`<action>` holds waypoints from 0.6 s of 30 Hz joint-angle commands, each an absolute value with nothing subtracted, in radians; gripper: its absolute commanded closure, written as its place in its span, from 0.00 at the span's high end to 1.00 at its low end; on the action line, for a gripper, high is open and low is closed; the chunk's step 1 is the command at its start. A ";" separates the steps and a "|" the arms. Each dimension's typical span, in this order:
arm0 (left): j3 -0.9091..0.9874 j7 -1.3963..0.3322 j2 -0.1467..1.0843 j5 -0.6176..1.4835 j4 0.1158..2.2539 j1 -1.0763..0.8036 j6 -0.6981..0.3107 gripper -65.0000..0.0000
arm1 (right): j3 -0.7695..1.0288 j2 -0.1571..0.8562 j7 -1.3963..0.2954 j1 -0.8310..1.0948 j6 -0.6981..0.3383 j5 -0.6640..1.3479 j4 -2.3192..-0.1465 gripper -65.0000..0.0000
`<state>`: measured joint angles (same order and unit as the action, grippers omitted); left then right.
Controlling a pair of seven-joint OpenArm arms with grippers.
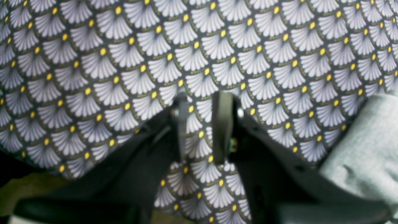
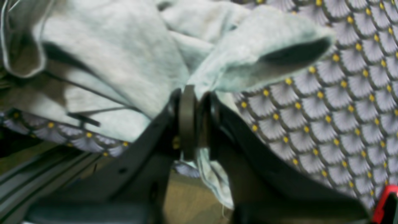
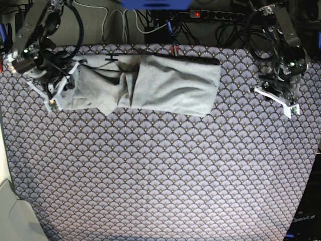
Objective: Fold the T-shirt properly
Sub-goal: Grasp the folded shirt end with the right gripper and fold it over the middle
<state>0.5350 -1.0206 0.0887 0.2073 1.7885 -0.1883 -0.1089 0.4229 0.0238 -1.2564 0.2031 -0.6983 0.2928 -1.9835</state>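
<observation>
The large light grey cotton T-shirt (image 3: 150,83) lies in the upper middle of the base view, on the bench draped with a purple fan-patterned tablecloth (image 3: 160,170). It is bunched and rumpled toward its left end and flatter toward its right.

It looks soft, light and limp, so it should sag and crease wherever it is lifted; edges, hems or corners seem the best places to take hold, not the loose middle.

The right gripper (image 2: 196,93), at the shirt's left end in the base view, is closed on a pinch of grey fabric. Only its wrist view shows the cloth running through the jaws.

The left gripper (image 1: 202,124), well apart at the upper right of the base view, has its jaws slightly parted, holding nothing. Its wrist view shows only tablecloth between them and a shirt edge at lower right.
</observation>
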 commanded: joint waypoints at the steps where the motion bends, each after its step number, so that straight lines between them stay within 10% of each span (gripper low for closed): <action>1: 0.536 -1.004 0.099 0.213 1.804 -0.193 -0.113 0.22 | 0.421 0.021 -1.242 0.199 -0.698 0.305 -2.003 0.00; 18: 0.545 -1.004 0.154 0.205 1.813 -0.242 -0.113 0.22 | 0.412 0.041 -1.245 0.199 -0.698 0.774 -2.003 0.00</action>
<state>0.5362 -1.0187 0.1375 0.2115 1.7905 -0.2401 -0.1162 0.4088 0.0284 -1.2617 0.2035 -0.6987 0.7620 -1.9846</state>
